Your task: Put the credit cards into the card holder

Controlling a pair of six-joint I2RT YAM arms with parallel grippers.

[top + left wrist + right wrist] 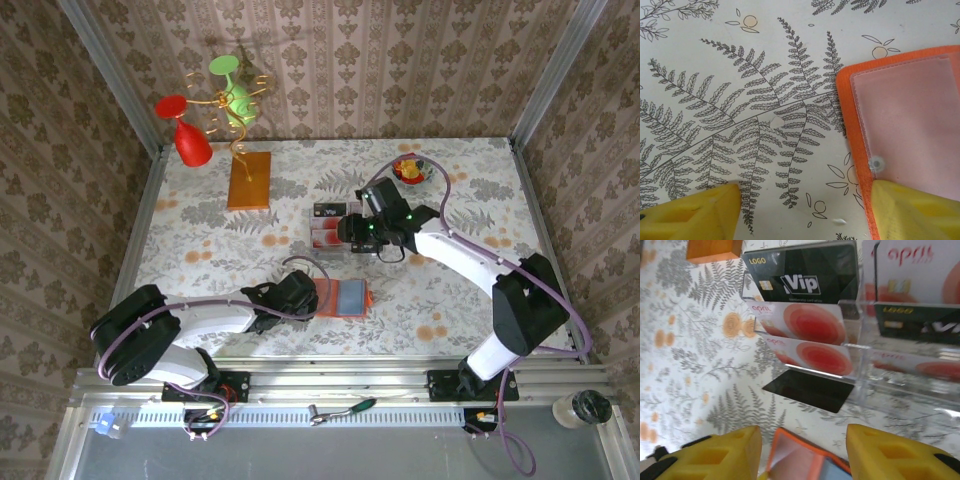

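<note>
Left end effector (802, 216) partly hides the cropped card holder (905, 115).

The holder (342, 298) lies open and flat, orange-edged, with a clear pocket on one leaf and grey-blue on the other. Just beyond it the cards (807, 322), red-and-white and black, stand tilted in rows. One black card (809, 390) lies flat between them and the holder.

White arms (460, 255), purple cables (441, 190), yellow claws (802, 215)
</note>
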